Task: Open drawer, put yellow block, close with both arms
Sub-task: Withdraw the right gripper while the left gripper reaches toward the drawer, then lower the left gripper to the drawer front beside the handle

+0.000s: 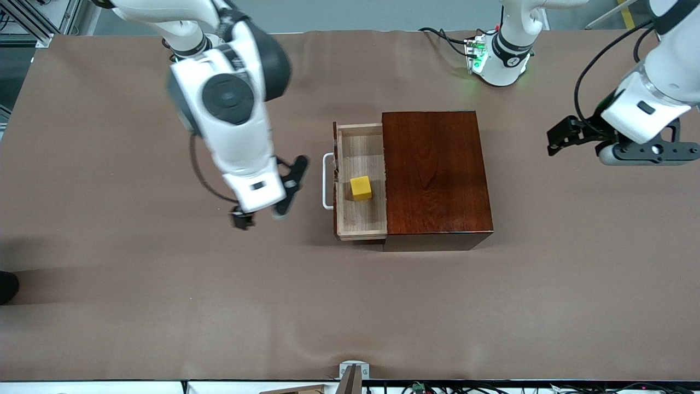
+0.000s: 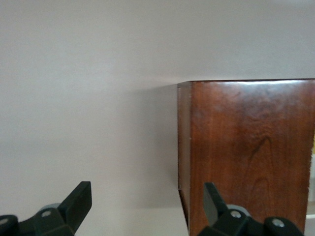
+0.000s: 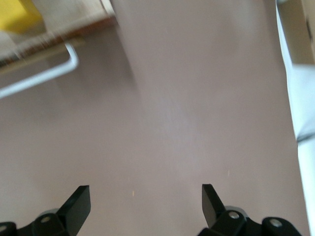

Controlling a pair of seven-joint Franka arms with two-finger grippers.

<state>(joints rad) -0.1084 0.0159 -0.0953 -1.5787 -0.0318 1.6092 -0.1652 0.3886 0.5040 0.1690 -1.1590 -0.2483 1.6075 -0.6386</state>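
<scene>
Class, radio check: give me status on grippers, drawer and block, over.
Right gripper open, empty, over table beside white handle. Left gripper open, empty, by dark reddish-brown wooden box. Small yellow cube in open pale-wood drawer. Nothing blocking.

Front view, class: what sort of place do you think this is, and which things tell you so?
Most likely a robotics lab test bench. Two white robot arms, the right arm and the left arm, stand at a table under a plain brown cover, with cables at a green-lit base and aluminium framing at the edge.

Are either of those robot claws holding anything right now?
No. The right gripper hangs open over bare table beside the drawer handle, and the left gripper is open by the wooden box. The yellow block lies in the drawer.
</scene>
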